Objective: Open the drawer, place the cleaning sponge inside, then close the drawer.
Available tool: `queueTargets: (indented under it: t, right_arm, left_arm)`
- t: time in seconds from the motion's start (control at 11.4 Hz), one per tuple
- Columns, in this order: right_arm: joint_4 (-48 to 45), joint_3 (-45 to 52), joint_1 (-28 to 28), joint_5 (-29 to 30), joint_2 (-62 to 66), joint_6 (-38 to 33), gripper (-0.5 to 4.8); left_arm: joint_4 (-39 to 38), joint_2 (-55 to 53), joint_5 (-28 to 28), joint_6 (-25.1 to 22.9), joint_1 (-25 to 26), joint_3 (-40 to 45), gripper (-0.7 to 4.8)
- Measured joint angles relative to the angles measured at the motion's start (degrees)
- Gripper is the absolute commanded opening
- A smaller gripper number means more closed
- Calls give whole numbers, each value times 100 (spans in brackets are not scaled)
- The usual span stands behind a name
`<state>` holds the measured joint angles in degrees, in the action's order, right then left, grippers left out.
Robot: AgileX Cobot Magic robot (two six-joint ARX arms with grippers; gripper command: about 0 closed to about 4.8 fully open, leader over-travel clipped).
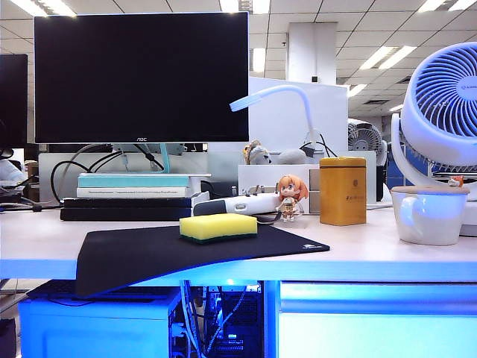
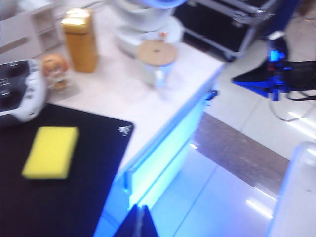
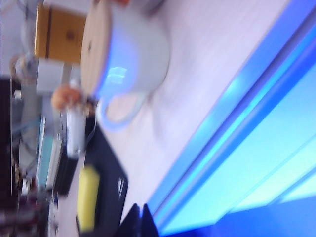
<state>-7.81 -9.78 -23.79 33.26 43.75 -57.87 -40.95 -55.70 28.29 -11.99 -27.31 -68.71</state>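
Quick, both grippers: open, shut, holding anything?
Left gripper: shut, empty, off the desk edge near the drawer.
Right gripper: shut, empty, by the drawer front.

Yellow sponge [image 1: 218, 227], seemingly black mat [image 1: 149, 253]

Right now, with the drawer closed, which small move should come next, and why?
Probably bring the right gripper to the drawer front's edge to open it. The cleaning sponge lies on the black mat; both grippers are shut, empty.
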Motion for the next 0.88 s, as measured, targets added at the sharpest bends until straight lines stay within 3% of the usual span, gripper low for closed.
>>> queueTargets:
  t: [0.18,0.44,0.7,0.88]
  right_arm:
    - [-101,57,-452,63,0,76,-2]
    - [-302,149,-1174,334,249,767,-2]
    - [-588,153,-1464,713,938,800,-2]
    - [-1268,151,-1722,758,1652,796,-2]
  left_arm:
    - [0,-2,4,0,7,0,-5]
    - [85,-2,9,0,4,0,-5]
    - [98,-2,9,0,4,0,-5]
    - [133,-2,7,0,4,0,-5]
